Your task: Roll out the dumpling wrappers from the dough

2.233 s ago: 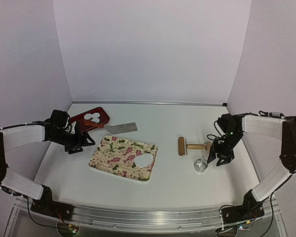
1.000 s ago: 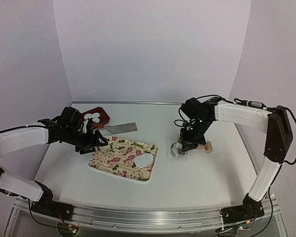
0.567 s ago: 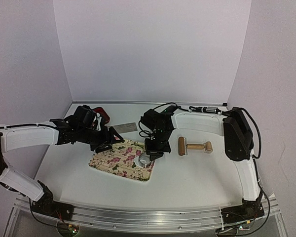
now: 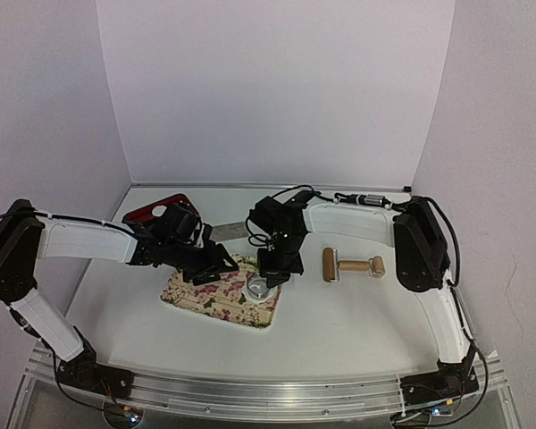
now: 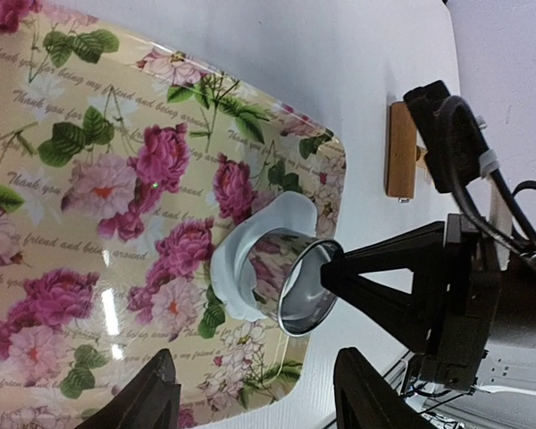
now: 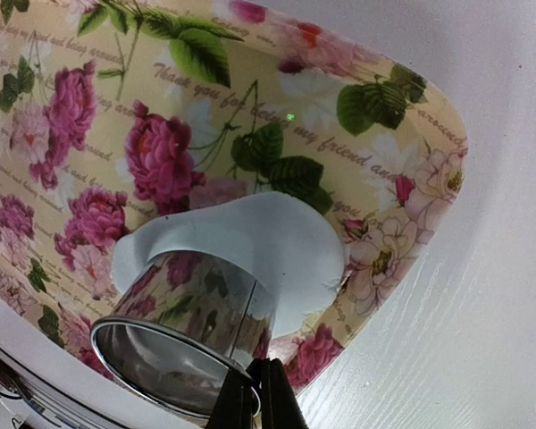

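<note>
The dough (image 5: 247,257) (image 6: 259,234) is a thin white sheet lying on the floral board (image 4: 196,288) near its right corner. A metal ring (image 4: 260,287) (image 5: 302,288) (image 6: 183,335) stands on the dough. My right gripper (image 6: 255,395) is shut on the ring's near rim. My left gripper (image 5: 259,398) (image 4: 213,264) hovers open over the board just left of the dough, nothing between its fingers (image 5: 150,395). The dumpling wrappers lie on the red plate (image 4: 141,214), mostly hidden behind my left arm.
A wooden rolling pin (image 4: 350,264) (image 5: 400,150) lies on the table right of the board. A metal scraper (image 4: 229,231) lies behind the board, partly under the arms. White walls close the back and sides.
My right arm carried the metal ring from the table's right side across to the board and set it on the dough. My left gripper moved right over the board, its jaws narrowing somewhat.
</note>
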`<state>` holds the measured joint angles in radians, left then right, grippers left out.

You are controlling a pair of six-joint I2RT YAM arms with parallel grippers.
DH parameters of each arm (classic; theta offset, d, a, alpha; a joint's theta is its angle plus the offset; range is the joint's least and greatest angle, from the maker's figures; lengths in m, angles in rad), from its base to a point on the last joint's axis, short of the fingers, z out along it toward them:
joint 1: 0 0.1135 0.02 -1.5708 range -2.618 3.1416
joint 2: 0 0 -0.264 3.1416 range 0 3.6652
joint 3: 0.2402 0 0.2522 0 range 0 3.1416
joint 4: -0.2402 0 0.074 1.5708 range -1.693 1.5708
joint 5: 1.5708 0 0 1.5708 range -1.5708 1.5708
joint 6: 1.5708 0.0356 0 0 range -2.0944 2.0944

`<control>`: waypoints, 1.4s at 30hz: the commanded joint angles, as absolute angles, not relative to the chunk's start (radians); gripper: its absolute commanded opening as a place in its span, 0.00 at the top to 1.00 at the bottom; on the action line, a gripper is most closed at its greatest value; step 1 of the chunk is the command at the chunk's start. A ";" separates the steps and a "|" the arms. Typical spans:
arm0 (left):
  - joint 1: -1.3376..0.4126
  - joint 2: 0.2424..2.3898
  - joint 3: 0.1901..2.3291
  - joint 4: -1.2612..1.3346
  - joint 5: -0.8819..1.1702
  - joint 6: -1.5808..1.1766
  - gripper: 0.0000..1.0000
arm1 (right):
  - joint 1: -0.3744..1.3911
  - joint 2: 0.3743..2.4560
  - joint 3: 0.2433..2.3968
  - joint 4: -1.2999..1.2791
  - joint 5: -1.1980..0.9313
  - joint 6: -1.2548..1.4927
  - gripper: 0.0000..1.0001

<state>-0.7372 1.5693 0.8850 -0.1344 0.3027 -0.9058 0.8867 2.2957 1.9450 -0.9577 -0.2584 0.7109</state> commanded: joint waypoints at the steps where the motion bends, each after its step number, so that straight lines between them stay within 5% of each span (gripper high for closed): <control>1: -0.748 1.608 0.962 -0.081 0.321 -0.888 0.44 | 0.889 2.334 2.013 -0.985 -0.241 0.705 1.00; 19: -0.769 1.716 1.012 -0.074 0.380 -0.859 0.50 | 0.890 2.438 2.064 -1.082 -0.245 0.685 1.00; 42: -0.772 1.867 1.071 -0.139 0.384 -0.779 0.75 | 0.890 2.473 2.083 -1.104 -0.231 0.670 1.00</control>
